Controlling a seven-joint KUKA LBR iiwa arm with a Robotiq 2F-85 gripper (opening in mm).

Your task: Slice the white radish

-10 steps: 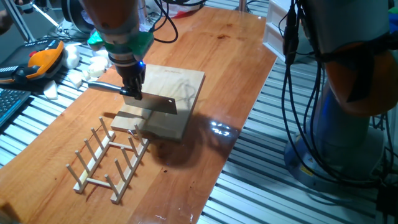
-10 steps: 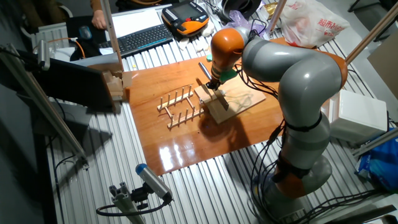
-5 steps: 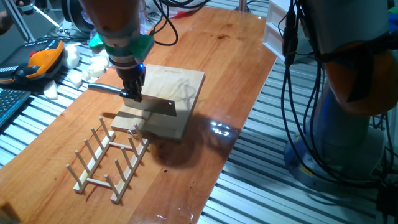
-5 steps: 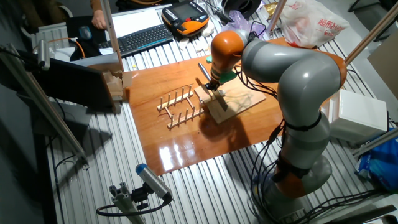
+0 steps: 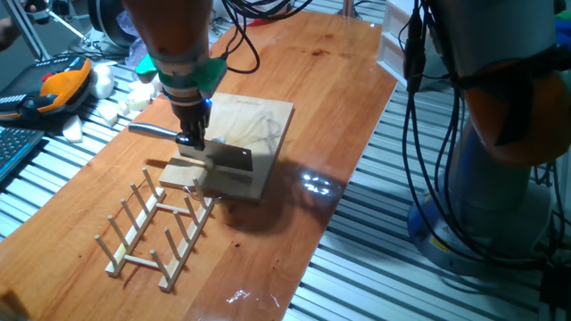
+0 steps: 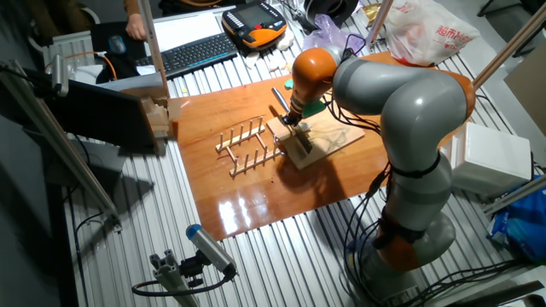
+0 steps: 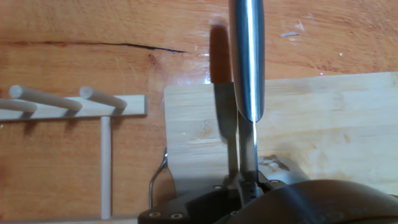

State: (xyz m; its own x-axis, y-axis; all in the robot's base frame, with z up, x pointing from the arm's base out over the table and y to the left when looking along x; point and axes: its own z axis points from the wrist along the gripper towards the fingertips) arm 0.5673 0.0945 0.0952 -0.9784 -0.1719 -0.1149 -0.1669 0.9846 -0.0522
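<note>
Pinching the knife (image 5: 192,145) handle, the end effector (image 5: 189,138) seemingly holds its blade on the cutting board (image 5: 254,129).

The small white radish chunk can be found in the hand view. In the hand view, the steel knife's rounded handle (image 7: 246,56) runs off the top edge, and the dark gripper body hides the jaws.

The white radish (image 7: 274,164) shows in the hand view, low and right of centre: a small pale, rough-looking patch lying on the wooden cutting board (image 7: 336,118), just right of the knife (image 7: 247,62), its lower part hidden. The fixed views show it too.
</note>
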